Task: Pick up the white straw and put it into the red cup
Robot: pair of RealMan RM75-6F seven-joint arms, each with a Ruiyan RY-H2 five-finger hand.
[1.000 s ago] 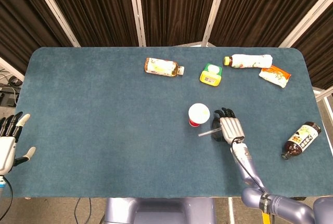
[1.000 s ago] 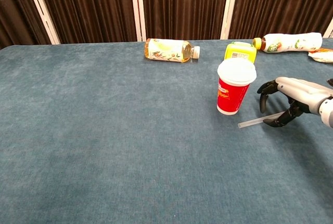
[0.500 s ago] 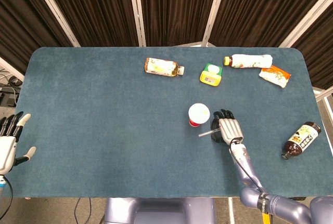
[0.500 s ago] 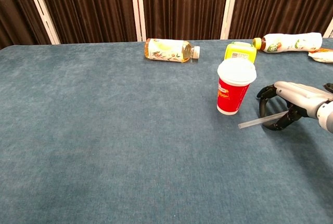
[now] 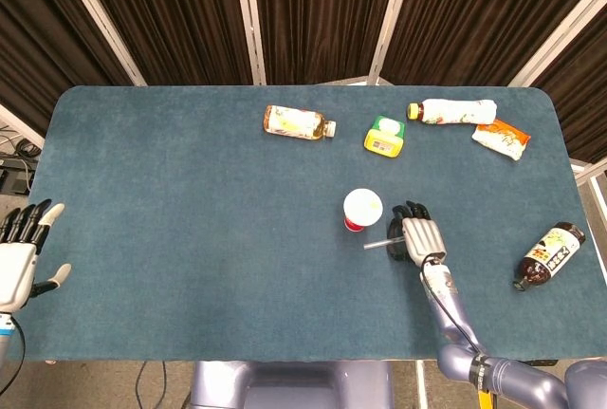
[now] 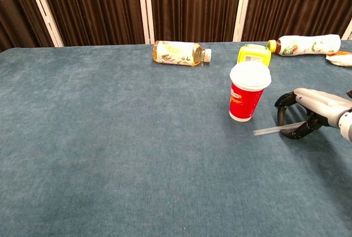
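The red cup [image 5: 362, 210] with a white lid [image 6: 249, 76] stands upright right of the table's middle. Just right of it, my right hand [image 5: 420, 236] curls its fingers around the right end of the white straw [image 6: 269, 130]. The straw [image 5: 377, 241] points left toward the cup's base, lying low and nearly flat. Its gripped end is hidden inside the hand [image 6: 313, 108]. My left hand [image 5: 24, 252] hangs off the table's left edge with its fingers spread, holding nothing.
A tea bottle [image 5: 299, 123] lies at the back centre, beside a yellow container [image 5: 385, 136]. Further right lie a white bottle [image 5: 455, 111] and an orange packet [image 5: 501, 138]. A dark bottle [image 5: 548, 255] lies near the right edge.
My right hand closed its fingers on the straw and shifted slightly right, and the straw's free end moved with it. The left hand drifted a little.
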